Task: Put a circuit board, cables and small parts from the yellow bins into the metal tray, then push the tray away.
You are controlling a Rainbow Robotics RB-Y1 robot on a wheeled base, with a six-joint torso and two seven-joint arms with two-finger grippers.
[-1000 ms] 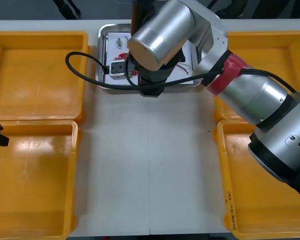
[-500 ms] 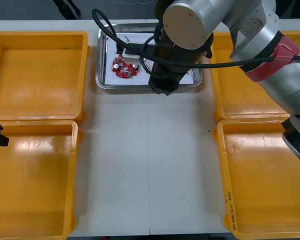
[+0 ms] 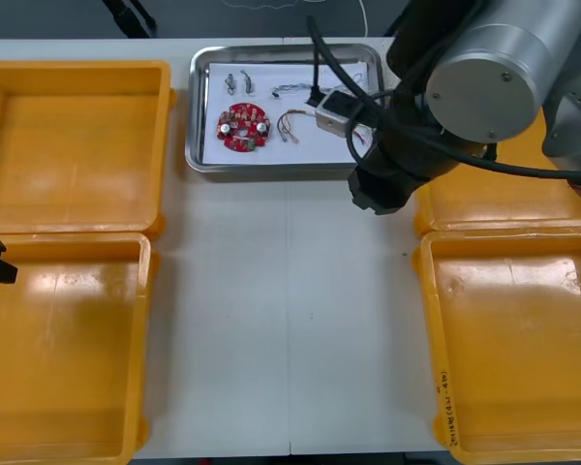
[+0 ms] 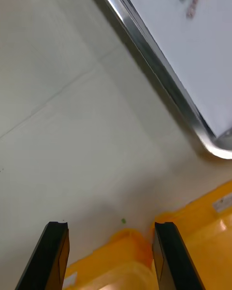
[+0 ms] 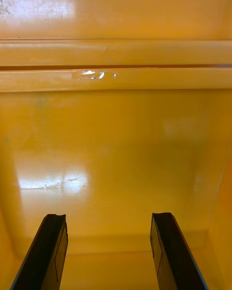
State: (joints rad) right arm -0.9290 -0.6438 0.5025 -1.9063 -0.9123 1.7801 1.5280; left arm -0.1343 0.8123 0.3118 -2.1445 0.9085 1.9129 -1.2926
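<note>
The shiny metal tray [image 3: 271,167], holding a round red circuit board [image 3: 244,127], thin cables [image 3: 295,121] and small metal parts [image 3: 237,79], is set far-centre, long axis left–right. The right gripper [image 4: 108,232], fingers spread and empty, is held beside its near-right corner. The left gripper [image 5: 108,222], likewise spread, is parked over a yellow plastic bin [image 5: 116,125].

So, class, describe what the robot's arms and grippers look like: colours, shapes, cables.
The right arm is made of fat silver cylinders, turning black toward the wrist, and black cables loop round it. The right gripper and left gripper each have two flat, black, square-tipped fingers.
</note>
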